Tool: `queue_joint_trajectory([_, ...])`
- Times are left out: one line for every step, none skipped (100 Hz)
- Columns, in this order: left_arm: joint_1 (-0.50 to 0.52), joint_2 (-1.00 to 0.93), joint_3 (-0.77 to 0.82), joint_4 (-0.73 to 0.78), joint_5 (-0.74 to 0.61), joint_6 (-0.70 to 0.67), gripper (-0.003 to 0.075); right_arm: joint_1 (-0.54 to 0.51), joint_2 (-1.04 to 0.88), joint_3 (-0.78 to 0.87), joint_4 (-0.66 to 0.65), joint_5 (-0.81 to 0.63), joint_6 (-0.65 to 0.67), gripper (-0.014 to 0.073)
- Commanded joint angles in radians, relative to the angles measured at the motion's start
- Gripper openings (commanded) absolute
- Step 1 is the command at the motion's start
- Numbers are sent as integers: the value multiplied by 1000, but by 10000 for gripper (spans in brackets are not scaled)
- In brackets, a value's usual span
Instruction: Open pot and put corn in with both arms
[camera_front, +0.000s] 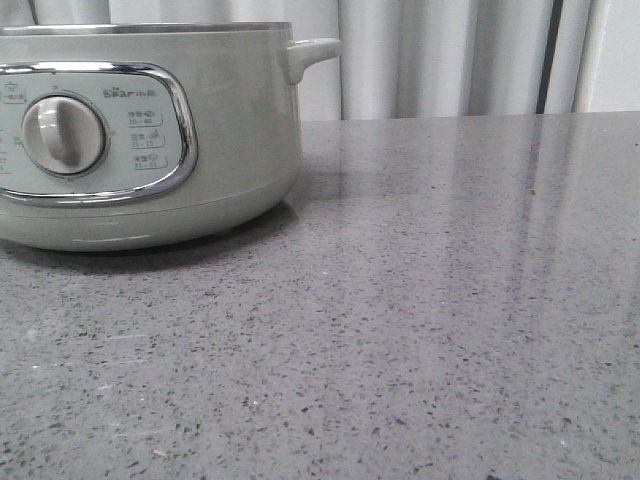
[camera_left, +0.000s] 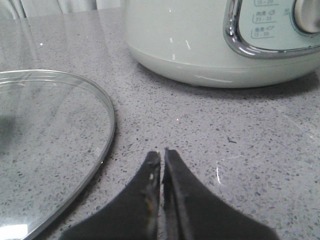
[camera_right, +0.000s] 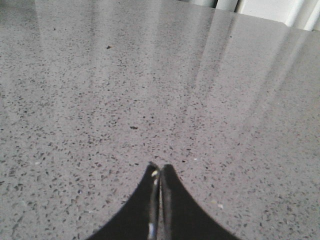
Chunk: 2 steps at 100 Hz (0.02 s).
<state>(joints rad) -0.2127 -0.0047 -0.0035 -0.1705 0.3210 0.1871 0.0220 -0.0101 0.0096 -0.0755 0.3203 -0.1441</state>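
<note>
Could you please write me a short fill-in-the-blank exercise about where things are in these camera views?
1. The round glass lid lies flat on the speckled grey ____, apart from the pot.
2. The large pale grey-green pot carries a round silver-grey ____ on its chrome-framed control panel.
3. The left gripper has its jaws ____, holding nothing.
4. The right gripper holds ____.

Missing words: table; dial; shut; nothing

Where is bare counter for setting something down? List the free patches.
Free: the speckled grey stone counter right of the pale grey-green round cooker, out to the curtain. Crowded: the strip between the cooker and the round glass lid lying flat, by the shut left gripper.
</note>
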Motion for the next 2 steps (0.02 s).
queue_joint_trajectory([2, -29, 26, -2, -51, -11, -13, -4, -22, 19, -11, -23, -2, -43])
queue_joint_trajectory([2, -29, 26, -2, -51, -11, -13, -4, -22, 19, -11, -23, -2, -43])
